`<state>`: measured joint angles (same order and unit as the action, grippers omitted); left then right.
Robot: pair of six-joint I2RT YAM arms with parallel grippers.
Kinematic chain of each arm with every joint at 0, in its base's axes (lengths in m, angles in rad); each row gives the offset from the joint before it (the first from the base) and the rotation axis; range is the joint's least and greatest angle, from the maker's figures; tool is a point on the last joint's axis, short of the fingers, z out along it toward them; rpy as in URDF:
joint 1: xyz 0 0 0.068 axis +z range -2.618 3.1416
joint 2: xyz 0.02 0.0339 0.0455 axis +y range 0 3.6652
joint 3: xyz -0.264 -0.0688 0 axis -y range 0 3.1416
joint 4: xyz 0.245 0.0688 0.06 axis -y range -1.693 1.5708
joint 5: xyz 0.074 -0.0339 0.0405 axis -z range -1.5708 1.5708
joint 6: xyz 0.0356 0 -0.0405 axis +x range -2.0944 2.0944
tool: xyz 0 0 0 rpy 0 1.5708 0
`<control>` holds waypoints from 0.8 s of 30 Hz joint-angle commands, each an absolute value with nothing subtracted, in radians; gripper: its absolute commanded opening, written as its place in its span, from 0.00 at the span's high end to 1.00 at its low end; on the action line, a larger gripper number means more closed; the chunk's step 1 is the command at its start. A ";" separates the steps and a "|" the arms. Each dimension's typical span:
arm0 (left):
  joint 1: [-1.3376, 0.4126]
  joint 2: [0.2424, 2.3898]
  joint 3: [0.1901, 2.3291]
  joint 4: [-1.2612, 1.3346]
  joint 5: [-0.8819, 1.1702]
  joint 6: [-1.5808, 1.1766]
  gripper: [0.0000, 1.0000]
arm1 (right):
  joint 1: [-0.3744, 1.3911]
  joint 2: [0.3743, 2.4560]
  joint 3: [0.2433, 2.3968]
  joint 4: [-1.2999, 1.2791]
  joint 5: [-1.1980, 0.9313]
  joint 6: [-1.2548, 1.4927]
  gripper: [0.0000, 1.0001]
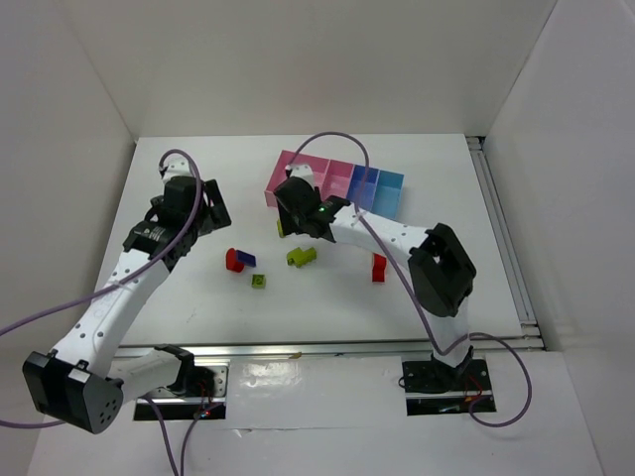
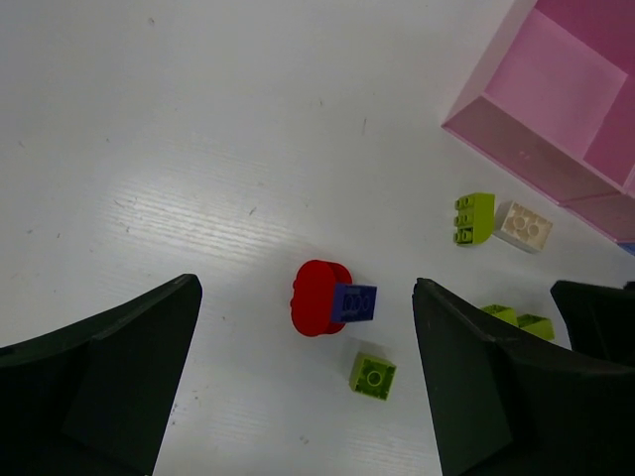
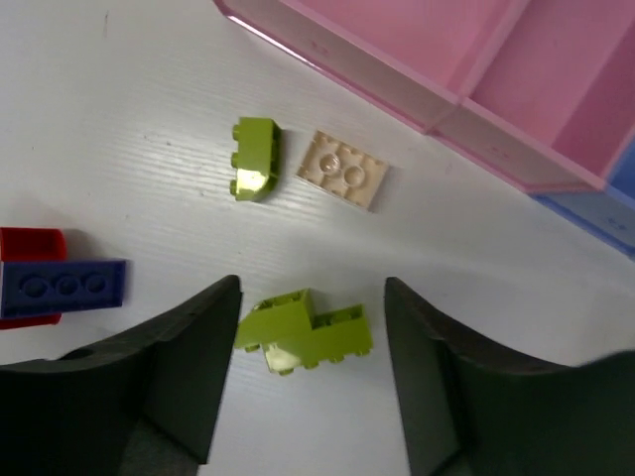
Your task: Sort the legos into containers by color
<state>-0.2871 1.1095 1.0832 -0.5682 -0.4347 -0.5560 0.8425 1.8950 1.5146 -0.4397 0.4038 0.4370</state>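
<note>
The containers stand at the back: a large pink square, a smaller pink bin, then blue ones. My right gripper is open and empty, and in the right wrist view its jaws stand either side of two joined lime-green legos. A lime brick and the cream brick lie by the pink bin wall. My left gripper is open and empty above a red brick with a dark blue brick on it. A small lime brick lies beside them.
Another red brick stands alone to the right of the lime pair. The red and blue bricks and the small lime brick lie mid-table. White walls close in the table on three sides.
</note>
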 commanded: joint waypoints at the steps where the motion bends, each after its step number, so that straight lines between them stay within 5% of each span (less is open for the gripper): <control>1: -0.290 1.071 1.063 -0.595 -0.388 -0.588 0.02 | 0.871 1.976 1.618 -0.377 0.376 0.371 0.37; 13: -0.299 1.014 1.022 -0.615 -0.345 -0.597 0.02 | 0.884 2.325 1.982 -0.477 0.397 0.345 0.28; 24: -0.299 1.032 0.994 -0.615 -0.325 -0.597 0.02 | 0.893 2.355 1.957 -0.488 0.463 0.354 0.25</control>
